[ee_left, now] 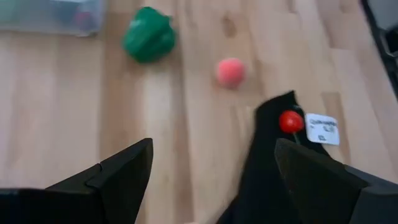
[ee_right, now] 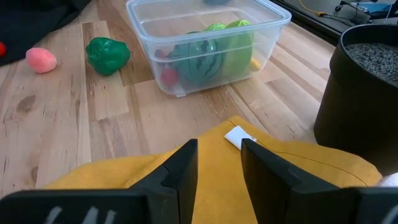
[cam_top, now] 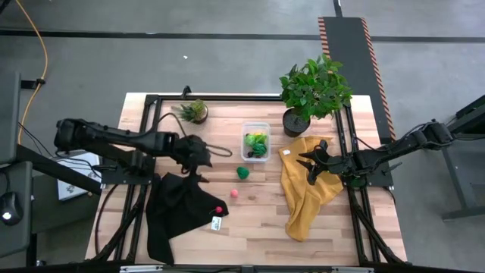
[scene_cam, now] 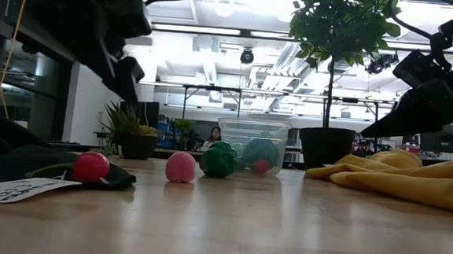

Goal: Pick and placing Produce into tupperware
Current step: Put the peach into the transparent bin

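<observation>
Three toy pieces are lying out on the wooden table (cam_top: 258,220) in the high view. A green piece (cam_top: 242,173) is sitting just below the tupperware (cam_top: 255,140), near the middle of the frame. A pink ball (cam_top: 234,194) is resting a little lower and to the left. A red ball (cam_top: 219,210) is lying on the edge of the black cloth (cam_top: 178,212), beside a small white tag (cam_top: 216,223), at the lower left.

The tupperware is standing at the upper middle of the frame. It is holding a striped melon (ee_right: 198,60), a light green piece (ee_right: 233,37) and a small red piece (ee_right: 168,76). These are showing through its clear wall in the right wrist view.

The left gripper (cam_top: 203,158) is hanging over the top of the black cloth, left of the middle. Its fingers (ee_left: 124,174) are spread wide apart with nothing between them.

The right gripper (cam_top: 309,161) is hovering over the yellow cloth (cam_top: 307,193) at the right of the frame. Its fingers (ee_right: 180,171) are standing a little apart, close together, and are pinching nothing.

A big leafy plant in a dark pot (cam_top: 312,91) is standing at the upper right, right of the tupperware. A small spiky plant (cam_top: 193,111) is standing at the upper left of the table.

In the low view, the green piece is sitting right in front of the tupperware, with the pink ball just to its left.
</observation>
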`<state>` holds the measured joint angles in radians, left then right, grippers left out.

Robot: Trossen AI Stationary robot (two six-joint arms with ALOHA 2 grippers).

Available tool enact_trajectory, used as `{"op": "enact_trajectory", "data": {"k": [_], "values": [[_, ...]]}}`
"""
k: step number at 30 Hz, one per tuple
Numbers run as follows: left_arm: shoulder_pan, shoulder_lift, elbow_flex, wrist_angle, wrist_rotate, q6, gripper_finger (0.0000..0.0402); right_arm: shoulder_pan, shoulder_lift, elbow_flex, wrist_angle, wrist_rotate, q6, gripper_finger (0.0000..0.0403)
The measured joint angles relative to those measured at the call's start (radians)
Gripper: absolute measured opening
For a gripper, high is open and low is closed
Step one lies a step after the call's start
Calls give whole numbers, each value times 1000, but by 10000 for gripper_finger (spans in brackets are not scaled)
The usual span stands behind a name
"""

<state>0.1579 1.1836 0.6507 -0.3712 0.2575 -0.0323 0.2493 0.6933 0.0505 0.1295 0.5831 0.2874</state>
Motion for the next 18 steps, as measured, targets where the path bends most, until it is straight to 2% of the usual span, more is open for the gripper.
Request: {"op": "enact_trajectory", "data": {"k": [6,12,18], "values": [[-70,-3,-106,196,-2,-44,326,0,0,0,0,0,0,114],[-68,-3,-193,373,-7,-101,326,0,0,0,0,0,0,114],[-68,-3,-249,477,-15,-107,326,0,0,0,1,0,0,114]]}}
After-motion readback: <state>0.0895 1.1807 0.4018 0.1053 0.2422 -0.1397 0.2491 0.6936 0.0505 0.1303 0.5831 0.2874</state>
